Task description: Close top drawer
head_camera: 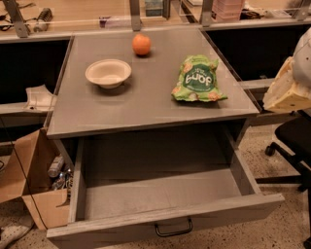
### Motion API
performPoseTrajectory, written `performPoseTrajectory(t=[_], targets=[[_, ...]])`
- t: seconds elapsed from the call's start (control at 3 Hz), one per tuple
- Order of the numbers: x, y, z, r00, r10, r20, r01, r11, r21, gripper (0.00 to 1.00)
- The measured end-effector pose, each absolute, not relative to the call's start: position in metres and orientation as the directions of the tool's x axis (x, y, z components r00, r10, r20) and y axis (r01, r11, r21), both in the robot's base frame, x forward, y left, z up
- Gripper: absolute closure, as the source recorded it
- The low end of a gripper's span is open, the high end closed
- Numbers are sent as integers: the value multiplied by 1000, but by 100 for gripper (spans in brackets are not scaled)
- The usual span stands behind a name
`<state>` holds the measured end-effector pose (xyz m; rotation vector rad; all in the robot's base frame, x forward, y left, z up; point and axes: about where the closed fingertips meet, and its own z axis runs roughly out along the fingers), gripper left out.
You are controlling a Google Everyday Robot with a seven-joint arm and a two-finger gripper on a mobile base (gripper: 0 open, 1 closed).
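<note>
Grey table (146, 109). Beneath it we log the top drawer (155, 194) pulled far out towards the camera, with its handle (173, 227) centred on the front. The gripper (287, 92) hangs at the right edge, beside the tabletop and apart from the drawer; it is shut. On the tabletop: green snack bag (197, 80), white bowl (108, 73), orange (141, 44).

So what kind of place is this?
Likely an office or lab: a desk with an open drawer, a swivel chair at right, benches behind. The robot's hand is in sight at right.
</note>
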<state>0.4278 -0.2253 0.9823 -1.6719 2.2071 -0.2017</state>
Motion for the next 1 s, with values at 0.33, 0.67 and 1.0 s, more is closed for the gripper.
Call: performPoseTrajectory(t=[0.33, 0.67, 1.0], targets=[[417, -238, 958, -268, -948, -175, -892, 312, -327, 100], [406, -248, 920, -302, -941, -151, -901, 334, -276, 100], [399, -248, 919, -300, -940, -162, -903, 335, -270, 100]])
